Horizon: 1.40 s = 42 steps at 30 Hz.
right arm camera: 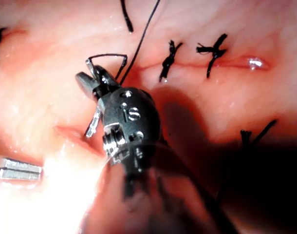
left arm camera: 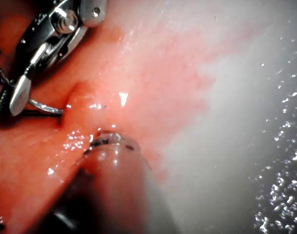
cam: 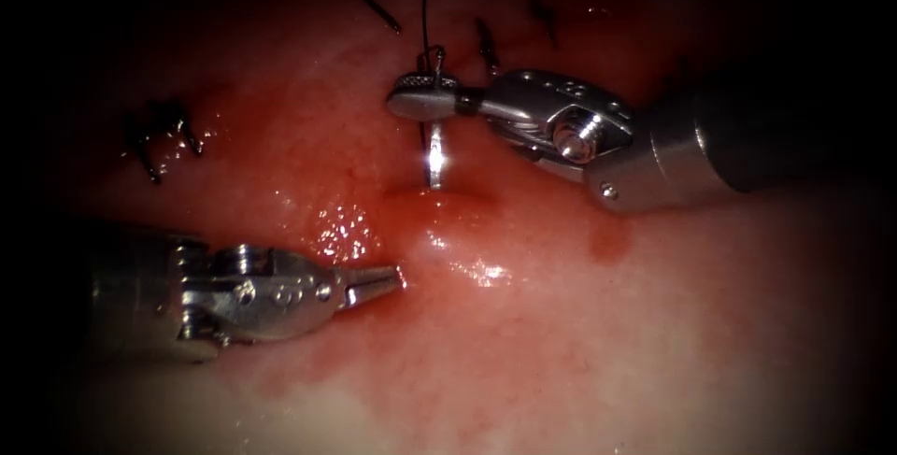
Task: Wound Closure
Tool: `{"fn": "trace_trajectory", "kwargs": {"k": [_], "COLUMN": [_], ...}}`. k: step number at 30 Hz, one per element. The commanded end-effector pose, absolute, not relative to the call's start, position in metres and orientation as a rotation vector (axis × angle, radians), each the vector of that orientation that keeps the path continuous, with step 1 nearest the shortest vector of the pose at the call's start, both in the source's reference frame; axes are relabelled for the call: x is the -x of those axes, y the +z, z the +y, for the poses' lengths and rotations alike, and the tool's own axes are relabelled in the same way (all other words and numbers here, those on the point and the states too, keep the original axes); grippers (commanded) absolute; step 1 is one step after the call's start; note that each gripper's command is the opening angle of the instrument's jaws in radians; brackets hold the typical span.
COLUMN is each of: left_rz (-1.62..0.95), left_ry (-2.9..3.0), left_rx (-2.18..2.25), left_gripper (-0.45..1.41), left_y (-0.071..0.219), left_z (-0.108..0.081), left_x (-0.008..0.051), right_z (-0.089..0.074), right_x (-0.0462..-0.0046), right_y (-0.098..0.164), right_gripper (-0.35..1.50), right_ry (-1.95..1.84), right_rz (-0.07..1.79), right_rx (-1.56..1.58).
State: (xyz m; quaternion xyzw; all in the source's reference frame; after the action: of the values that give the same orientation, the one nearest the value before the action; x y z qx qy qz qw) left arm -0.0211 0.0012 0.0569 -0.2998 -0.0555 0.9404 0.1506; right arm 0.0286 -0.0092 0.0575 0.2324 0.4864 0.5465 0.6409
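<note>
Right hand: the right arm's silver wristed needle driver [cam: 420, 98] comes in from the right above the cut; its two jaws are closed on the curved steel needle [cam: 435, 158], gripping it near the thread end of its curve. Its dark head also shows in the right wrist view [right arm camera: 92, 80], and as a bright metal tool in the left wrist view [left arm camera: 18, 95].
Needle: it hangs down from the closed jaws, and its lower end goes into the tissue at the raised lip of the cut; the tip is hidden. The left wrist view shows the silver arc [left arm camera: 44, 107] entering a small mound of tissue.
Thread: thin black thread [cam: 425, 2] runs up from the needle's upper end and out of the endoscope view; a loop of it lies beside the jaws in the right wrist view [right arm camera: 109, 56].
Left hand: the left arm's silver needle driver [cam: 383, 279] lies low on the left of the cut, its pointed jaws nearly together, holding nothing, tip close to the wet tissue.
Tissue: pink, glistening pork belly tissue [cam: 561, 343] with red fluid [cam: 607, 242] pooled around the cut.
Stitches: dark knotted thread stitches [cam: 154, 142] with short cut ends cross the wound line, also seen in the right wrist view [right arm camera: 212, 51].
</note>
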Motion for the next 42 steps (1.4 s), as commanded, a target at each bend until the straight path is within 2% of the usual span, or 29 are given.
{"fn": "trace_trajectory", "kwargs": {"k": [1,4,5,9,24,42], "left_rz": [-0.168,-0.169,-0.169,-0.169,-0.169,-0.168], "left_ry": [2.702,2.703,2.703,2.703,2.703,2.702], "left_rx": [0.86,0.86,0.86,0.86,0.86,0.86], "left_gripper": [-0.12,-0.12,-0.12,-0.13,-0.13,-0.13], "left_y": [0.0573,0.0573,0.0573,0.0573,0.0573,0.0573], "left_z": [0.0002,0.0002,0.0002,0.0002,0.0002,0.0002], "left_x": [0.0217,0.0216,0.0216,0.0216,0.0216,0.0217], "right_z": [-0.0103,-0.0109,-0.012,-0.013,-0.0132,-0.0192], "right_x": [-0.0296,-0.0295,-0.0291,-0.0288,-0.03,-0.0321], "right_y": [0.0578,0.0581,0.0584,0.0584,0.0545,0.0519], "right_gripper": [-0.35,-0.35,-0.35,-0.35,-0.35,-0.35], "right_ry": [1.293,1.325,1.447,1.534,1.623,1.705], "right_rz": [1.063,1.01,0.955,0.933,1.003,0.756], "right_rx": [-0.583,-0.617,-0.753,-0.852,-1.039,-1.439]}}
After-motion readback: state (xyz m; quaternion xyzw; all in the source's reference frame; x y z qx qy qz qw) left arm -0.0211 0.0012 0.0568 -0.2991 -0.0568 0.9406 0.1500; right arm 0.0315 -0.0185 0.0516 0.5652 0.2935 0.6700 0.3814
